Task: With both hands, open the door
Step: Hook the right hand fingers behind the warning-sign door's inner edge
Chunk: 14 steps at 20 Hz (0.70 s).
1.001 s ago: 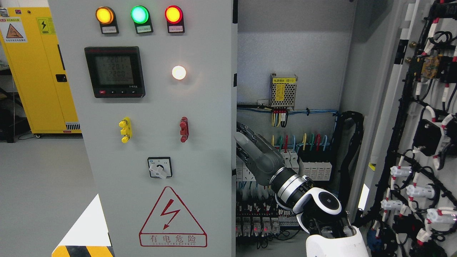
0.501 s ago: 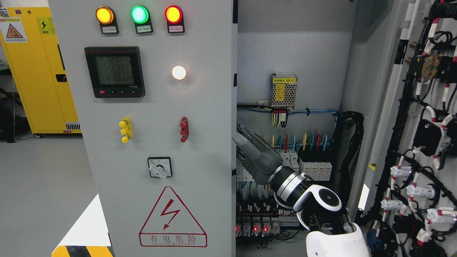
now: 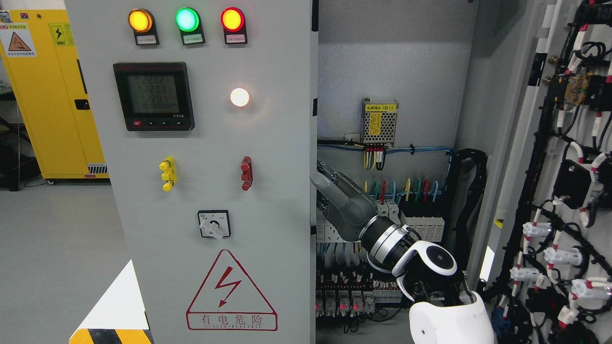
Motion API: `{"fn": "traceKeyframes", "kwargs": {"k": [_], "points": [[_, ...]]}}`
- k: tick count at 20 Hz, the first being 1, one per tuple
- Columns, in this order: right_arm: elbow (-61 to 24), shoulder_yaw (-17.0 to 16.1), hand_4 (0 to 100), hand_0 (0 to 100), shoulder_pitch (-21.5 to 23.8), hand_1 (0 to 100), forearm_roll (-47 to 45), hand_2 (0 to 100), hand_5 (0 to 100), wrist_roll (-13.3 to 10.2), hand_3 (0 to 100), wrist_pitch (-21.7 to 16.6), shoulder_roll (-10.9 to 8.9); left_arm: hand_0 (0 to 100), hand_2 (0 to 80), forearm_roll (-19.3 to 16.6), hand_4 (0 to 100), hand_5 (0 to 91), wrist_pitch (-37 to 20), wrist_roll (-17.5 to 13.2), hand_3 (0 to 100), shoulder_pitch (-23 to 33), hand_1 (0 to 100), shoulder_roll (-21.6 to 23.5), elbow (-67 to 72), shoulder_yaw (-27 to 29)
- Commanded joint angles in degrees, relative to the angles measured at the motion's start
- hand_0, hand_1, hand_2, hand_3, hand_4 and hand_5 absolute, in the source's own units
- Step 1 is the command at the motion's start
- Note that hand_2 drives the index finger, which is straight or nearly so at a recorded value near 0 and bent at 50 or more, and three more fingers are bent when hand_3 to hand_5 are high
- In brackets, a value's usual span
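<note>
The grey left door [image 3: 267,143] of the electrical cabinet stands closed, carrying three lamps, a meter [image 3: 153,95] and a rotary switch [image 3: 213,224]. The right door [image 3: 564,143] is swung wide open to the right, its wired inner side facing me. My right hand [image 3: 319,179] comes in from the lower right on a white and grey arm [image 3: 430,272]. It sits inside the cabinet opening at the left door's free edge, at mid height. Its fingers [image 3: 334,188] are stretched out and hold nothing, the tips just reaching the edge. The left arm is out of view.
Inside the cabinet [image 3: 392,71] are a small power supply [image 3: 379,122], coloured wires and rows of breakers [image 3: 420,224] right behind the hand. A yellow cabinet [image 3: 48,95] stands at the far left on a grey floor.
My right hand has crept a little to the left, so its fingertips now overlap the left door's edge. The doors have not moved.
</note>
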Motion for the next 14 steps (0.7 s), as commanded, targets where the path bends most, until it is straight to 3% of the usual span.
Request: {"fn": "traceKeyframes", "kwargs": {"k": [1, 8, 12, 14], "points": [[1.45, -0.09, 0, 0, -0.62, 50, -0.01, 4, 0, 1.85, 0, -0.05, -0.09, 12, 0.0, -0.04, 0, 0.0, -0.04, 0.04, 0, 0.0, 56, 1.78, -0.44, 0.0], [1.81, -0.96, 0, 0, -0.62, 50, -0.1, 4, 0, 2.2, 0, -0.4, -0.18, 12, 0.0, 0.05, 0, 0.0, -0.04, 0.04, 0, 0.0, 56, 1.78, -0.44, 0.0], [1.81, -1.4, 0, 0, -0.62, 50, -0.1, 4, 0, 5.62, 0, -0.05, -0.09, 12, 0.0, 0.05, 0, 0.0, -0.04, 0.04, 0, 0.0, 56, 1.61, -0.53, 0.0], [1.72, -1.4, 0, 0, -0.62, 50, -0.1, 4, 0, 5.63, 0, -0.05, -0.09, 12, 0.0, 0.05, 0, 0.0, -0.04, 0.04, 0, 0.0, 56, 1.43, -0.53, 0.0]]}}
